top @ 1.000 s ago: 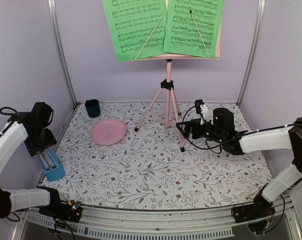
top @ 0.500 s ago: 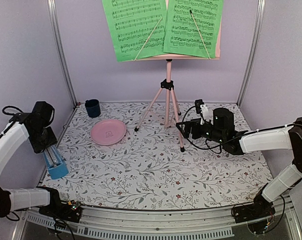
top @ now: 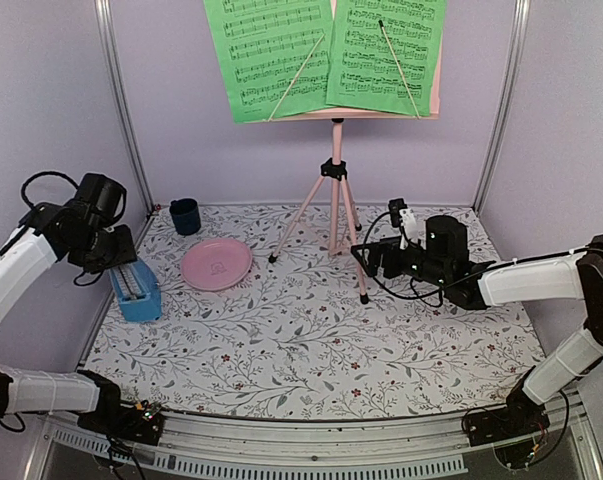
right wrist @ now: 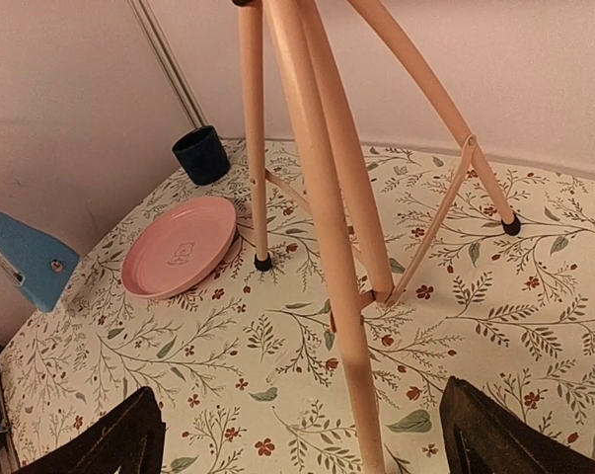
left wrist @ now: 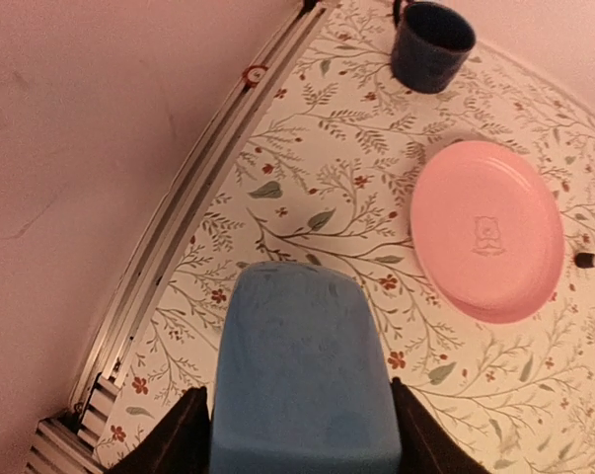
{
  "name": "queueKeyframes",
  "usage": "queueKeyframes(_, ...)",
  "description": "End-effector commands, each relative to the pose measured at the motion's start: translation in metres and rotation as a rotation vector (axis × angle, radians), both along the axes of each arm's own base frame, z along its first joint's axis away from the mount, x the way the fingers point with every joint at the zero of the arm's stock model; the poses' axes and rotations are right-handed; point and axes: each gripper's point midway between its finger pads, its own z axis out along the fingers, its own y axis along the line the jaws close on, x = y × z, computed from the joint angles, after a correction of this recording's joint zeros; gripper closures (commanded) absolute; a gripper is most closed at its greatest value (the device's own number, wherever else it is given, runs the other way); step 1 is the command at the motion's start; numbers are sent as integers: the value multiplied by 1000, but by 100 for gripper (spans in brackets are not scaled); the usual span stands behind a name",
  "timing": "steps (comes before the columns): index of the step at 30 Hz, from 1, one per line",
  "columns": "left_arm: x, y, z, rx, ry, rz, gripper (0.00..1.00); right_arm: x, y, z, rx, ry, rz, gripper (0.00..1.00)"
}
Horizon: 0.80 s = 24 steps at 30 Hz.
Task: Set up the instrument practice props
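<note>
The blue metronome (top: 138, 291) is held in the air over the far left of the tabletop (top: 311, 350), just beside the pink disc (top: 216, 264) and well apart from the music stand (top: 333, 190), which stands toward the back centre with both green pages (top: 271, 55) already on its desk. The left gripper (top: 119, 264) is clamped on the metronome, its two fingers (left wrist: 174, 444) pressed against the opposite flanks. The metronome's long axis is tilted, top toward the wrist and base down and outward (the base is clear of the tabletop). The stand lies to the right and farther back from this gripper, past the disc, so any carry toward it probably has to skirt or clear the disc. The right gripper (top: 376, 260) is much nearer the stand: it is spread wide with nothing held, and the stand's front leg (right wrist: 341, 326) runs up between its fingers without visible contact
</note>
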Motion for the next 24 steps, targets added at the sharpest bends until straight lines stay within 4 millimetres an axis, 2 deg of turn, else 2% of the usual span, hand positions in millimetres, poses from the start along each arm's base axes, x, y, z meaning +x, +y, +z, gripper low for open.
queueKeyframes(1,27,-47,50,-91,-195,-134,82,-5,0,20,41,-32,16,1)
queueKeyframes(5,37,-102,71,-140,-249,-247,83,-7,-2,24,43,-29,16,1)
queueKeyframes(10,45,-190,79,-119,-239,-425,83,-13,-5,22,49,-15,20,1)
queueKeyframes(13,49,-235,68,-87,-214,-485,83,-17,-7,22,55,-3,24,1)
queueKeyframes(15,52,-258,58,-95,-199,-504,83,-21,-9,22,58,4,25,1)
queueKeyframes(20,58,-308,27,-146,-170,-542,82,-31,-11,19,66,26,40,1)
queueKeyframes(24,58,-339,5,-161,-137,-569,82,-35,-10,14,71,50,55,1)
